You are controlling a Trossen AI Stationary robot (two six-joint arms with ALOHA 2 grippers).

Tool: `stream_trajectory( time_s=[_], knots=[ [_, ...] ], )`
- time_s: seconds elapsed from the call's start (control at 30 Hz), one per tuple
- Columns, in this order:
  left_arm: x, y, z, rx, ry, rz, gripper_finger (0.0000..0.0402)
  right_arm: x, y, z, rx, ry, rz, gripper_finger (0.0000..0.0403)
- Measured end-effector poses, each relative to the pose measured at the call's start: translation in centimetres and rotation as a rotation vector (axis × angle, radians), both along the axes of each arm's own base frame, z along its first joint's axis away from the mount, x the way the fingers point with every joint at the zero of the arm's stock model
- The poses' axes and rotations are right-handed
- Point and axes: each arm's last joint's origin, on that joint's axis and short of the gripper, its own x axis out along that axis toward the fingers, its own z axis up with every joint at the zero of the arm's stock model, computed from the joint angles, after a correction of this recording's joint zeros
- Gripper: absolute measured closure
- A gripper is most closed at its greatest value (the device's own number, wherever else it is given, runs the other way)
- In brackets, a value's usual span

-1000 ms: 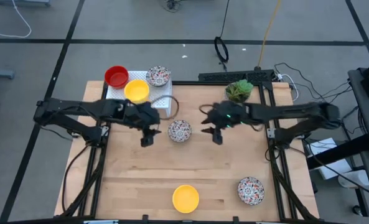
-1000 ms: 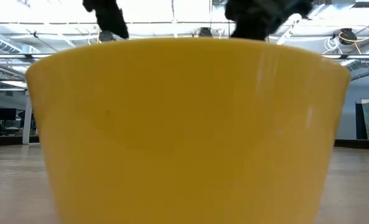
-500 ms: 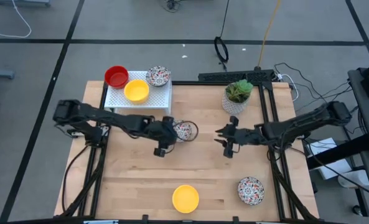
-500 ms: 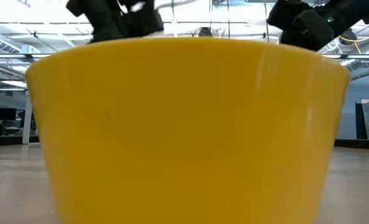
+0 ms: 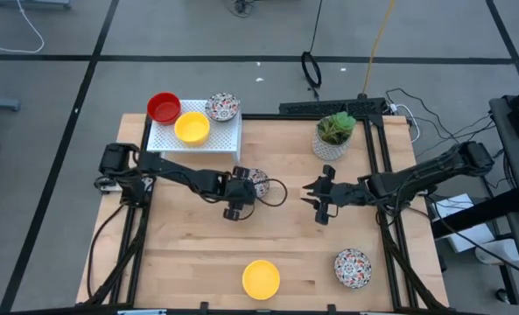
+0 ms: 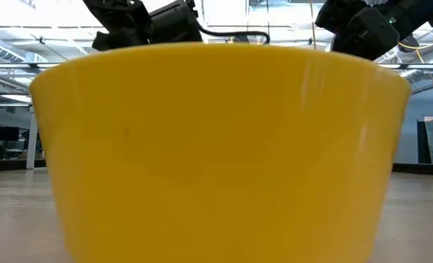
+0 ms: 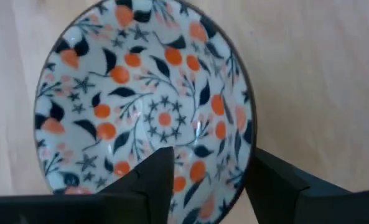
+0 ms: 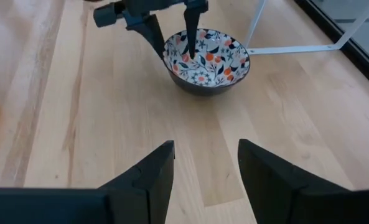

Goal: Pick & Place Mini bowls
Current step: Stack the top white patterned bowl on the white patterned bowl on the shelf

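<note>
- Left wrist view shows the left claw (image 7: 203, 186) spread open around the near rim of a patterned mini bowl (image 7: 147, 99): one finger stands inside the bowl, the other outside its wall, and nothing is clamped yet.
- From the right wrist view the same pairing reads clearly: the left claw's fingers straddle the bowl's rim while the bowl sits flat on the tabletop (image 8: 78, 112).
- High view places this bowl (image 5: 255, 182) near the middle of the tabletop, just in front of the white rack (image 5: 215, 138).
- The right claw (image 5: 322, 206) waits open and empty, well apart from that bowl and pointed toward it.
- Already placed, as far as can be judged: a red bowl (image 5: 164, 108), a yellow bowl (image 5: 192, 128) and a second patterned bowl (image 5: 222, 107) sit on or at the rack in the far left corner.
- Left to do: the bowl under the left claw, a yellow bowl (image 5: 261, 278) at the near edge, and a third patterned bowl (image 5: 353, 267) toward the near right corner.
- That makes six bowls in sight, so roughly half of the visible ones appear to be moved; any others are out of view.
- Low view is almost filled by the near yellow bowl (image 6: 216, 146), with both arms showing only as dark shapes above its rim.
- A potted plant (image 5: 333, 131) stands at the far right of the tabletop, clear of the work.
- Probable current step: closing on the rim to lift this bowl toward the rack.
</note>
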Motion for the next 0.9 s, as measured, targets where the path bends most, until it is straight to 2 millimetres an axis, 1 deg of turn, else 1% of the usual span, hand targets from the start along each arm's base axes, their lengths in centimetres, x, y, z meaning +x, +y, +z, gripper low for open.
stream_trajectory(
  time_s=[0.07,0.1,0.27,0.3,0.33,0.43,0.57,0.63,0.7,0.8,0.9],
  knots=[
    [0.1,0.0,0.1,0.001,-0.008,0.002,0.0242,0.0,0.0,0.0,0.0,0.002,0.0,0.0239],
    [0.0,-0.1,0.1,0.0,-0.01,0.002,0.0258,0.0,0.0,0.0,-0.001,0.002,0.0,0.0239],
    [0.1,-0.2,0.5,0.001,-0.024,-0.01,0.0366,0.0,0.0,0.0,-0.001,0.005,0.0,0.0239],
    [0.1,-0.2,0.6,-0.005,-0.018,0.004,0.0381,0.0,0.0,-0.1,-0.002,0.008,0.0,0.0239],
    [0.1,-0.2,0.6,-0.011,-0.015,0.015,0.0387,0.0,0.0,-0.1,-0.002,0.009,0.0,0.0239],
    [0.7,-0.4,1.4,-0.027,-0.054,0.021,0.0377,-0.1,0.0,-0.1,0.004,0.009,0.002,0.0239],
    [0.8,-1.1,3.6,0.002,-0.103,-0.054,0.0371,-0.1,0.0,-0.2,0.019,0.019,-0.009,0.0239],
    [0.8,-1.1,5.2,0.037,-0.159,-0.074,0.0377,-0.2,0.0,-0.3,0.016,0.032,-0.009,0.0239],
    [0.5,-0.6,7.1,0.102,-0.201,-0.043,0.0385,-0.2,0.0,-0.3,0.014,0.033,-0.01,0.0239],
    [-0.1,0.6,10.0,0.2,-0.262,0.032,0.0386,-0.2,0.0,-0.3,0.014,0.033,-0.011,0.0239],
    [-1.2,2.1,13.1,0.315,-0.325,0.117,0.0373,-0.2,0.0,-0.3,0.014,0.033,-0.011,0.0239]
  ],
)
